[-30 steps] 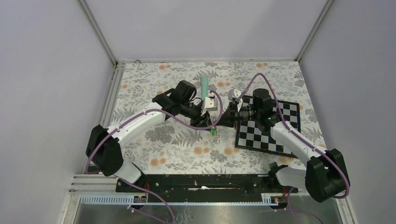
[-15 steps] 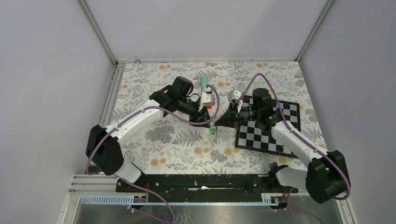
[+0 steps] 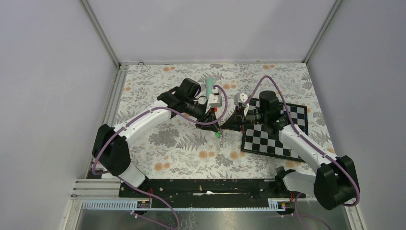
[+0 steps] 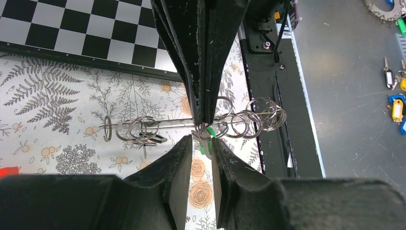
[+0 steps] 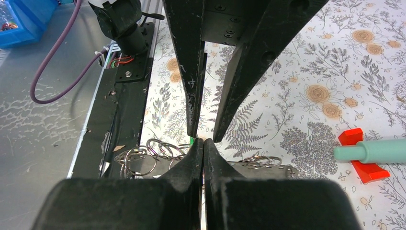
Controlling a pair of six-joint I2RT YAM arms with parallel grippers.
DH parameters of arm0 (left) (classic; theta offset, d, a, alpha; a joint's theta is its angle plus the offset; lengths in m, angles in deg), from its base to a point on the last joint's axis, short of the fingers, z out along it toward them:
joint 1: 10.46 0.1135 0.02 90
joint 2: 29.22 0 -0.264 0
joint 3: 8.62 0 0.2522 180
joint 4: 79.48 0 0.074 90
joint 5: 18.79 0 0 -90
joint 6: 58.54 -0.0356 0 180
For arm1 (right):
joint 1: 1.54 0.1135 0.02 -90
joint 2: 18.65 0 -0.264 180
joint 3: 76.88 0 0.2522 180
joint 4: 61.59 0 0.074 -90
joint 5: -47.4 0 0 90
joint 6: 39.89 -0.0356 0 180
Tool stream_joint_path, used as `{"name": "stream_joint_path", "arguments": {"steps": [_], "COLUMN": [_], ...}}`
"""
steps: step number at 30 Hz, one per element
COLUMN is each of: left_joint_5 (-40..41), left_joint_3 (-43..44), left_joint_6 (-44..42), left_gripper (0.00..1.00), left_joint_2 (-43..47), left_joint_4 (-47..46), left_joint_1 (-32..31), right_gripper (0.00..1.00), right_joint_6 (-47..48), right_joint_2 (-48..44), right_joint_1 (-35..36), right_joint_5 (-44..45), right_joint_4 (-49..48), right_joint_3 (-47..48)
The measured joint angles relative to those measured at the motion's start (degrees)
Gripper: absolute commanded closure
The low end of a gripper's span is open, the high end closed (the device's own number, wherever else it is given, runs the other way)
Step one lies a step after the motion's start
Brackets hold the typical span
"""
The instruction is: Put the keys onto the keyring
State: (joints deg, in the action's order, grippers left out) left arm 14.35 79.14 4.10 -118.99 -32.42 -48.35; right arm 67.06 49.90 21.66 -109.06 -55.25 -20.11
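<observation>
1. The keyring (image 4: 230,125), which shows as a thin wire strung with a row of metal rings, is held up in the air over about the middle of the table (image 3: 143,91), a little toward the near edge.
2. The green key (image 3: 218,135) is at the middle of that row. In the left wrist view only a sliver of its green head shows, beside one of the rings.
3. The dark key (image 4: 149,139) is among the rings toward one end of the wire, well apart from the green one (too small to say how it is hooked on).
4. The left claw (image 4: 201,140) is spread by a narrow gap. Its fingertips are at the keyring, with the green head and a ring in the gap between them.
5. The right claw (image 5: 203,143) is pressed together, its tip holding up the keyring between the left claw's fingertips.
6. The two claws meet tip to tip from opposite sides, the left arm reaching in from the left edge and the right arm from the right.
7. A checkered board (image 3: 261,139) lies flat toward the right edge, under the right arm.
8. A teal stick (image 5: 371,151) with a red base sits nearer the far edge, behind the left claw.
</observation>
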Motion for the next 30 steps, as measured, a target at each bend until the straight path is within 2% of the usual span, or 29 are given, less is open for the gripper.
{"name": "stream_joint_path", "arguments": {"steps": [7, 20, 30], "left_joint_5": [-0.57, -1.90, -3.43], "left_joint_3": [0.00, 0.00, 0.66], "left_joint_6": [0.46, 1.53, 2.95], "left_gripper": [0.76, 0.71, 0.84], "left_joint_2": [-0.74, -2.60, -4.66], "left_joint_4": [-0.33, -0.44, -0.44], "left_joint_1": [-0.02, -0.07, -0.07], "right_gripper": [1.00, 1.00, 1.00], "right_joint_6": [0.00, 0.07, 0.57], "right_joint_2": [0.00, -0.04, -0.07], "right_joint_1": [0.00, 0.00, 0.00], "right_joint_5": [0.00, 0.13, 1.05], "right_joint_4": [0.50, 0.74, 0.81], "right_joint_3": [0.00, 0.00, 0.00]}}
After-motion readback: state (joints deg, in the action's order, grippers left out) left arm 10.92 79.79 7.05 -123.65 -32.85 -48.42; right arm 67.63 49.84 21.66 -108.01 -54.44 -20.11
